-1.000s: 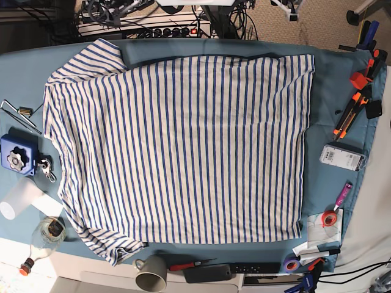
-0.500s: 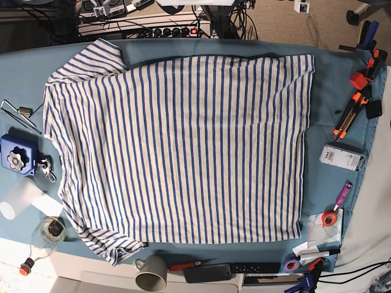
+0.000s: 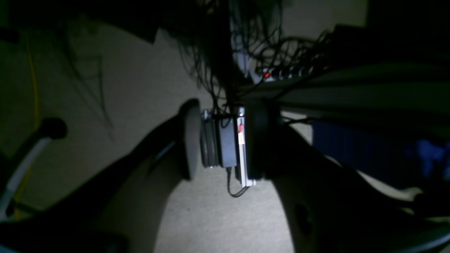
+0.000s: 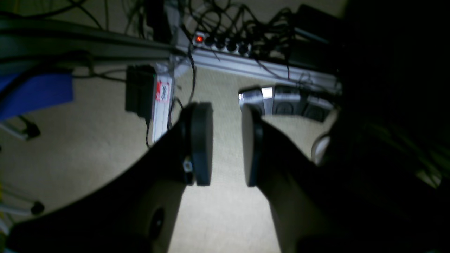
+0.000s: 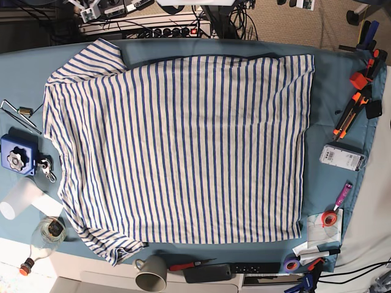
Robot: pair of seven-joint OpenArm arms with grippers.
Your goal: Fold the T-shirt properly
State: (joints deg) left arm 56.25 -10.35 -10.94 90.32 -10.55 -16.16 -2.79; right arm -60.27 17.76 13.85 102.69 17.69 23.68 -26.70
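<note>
The T-shirt (image 5: 183,146), cream with thin blue stripes, lies spread flat over the teal table cloth (image 5: 333,91). One sleeve (image 5: 85,61) points to the far left corner and the other sleeve (image 5: 110,247) is bunched at the near left. Neither gripper touches it. In the left wrist view my left gripper (image 3: 225,147) hangs open over beige carpet, nothing between its fingers (image 3: 190,140). My right gripper (image 4: 226,147) is likewise open and empty above the floor, off the table's far side. The shirt does not show in either wrist view.
A grey mug (image 5: 151,273), a glass bottle (image 5: 46,235) and a blue device (image 5: 17,154) sit along the near and left edges. Orange clamps (image 5: 360,91), a white box (image 5: 342,157) and tape rolls (image 5: 330,218) line the right side. A power strip (image 4: 218,44) and cables lie behind the table.
The arm parts at the top edge of the base view have drawn further back, almost out of frame. The shirt lies as before.
</note>
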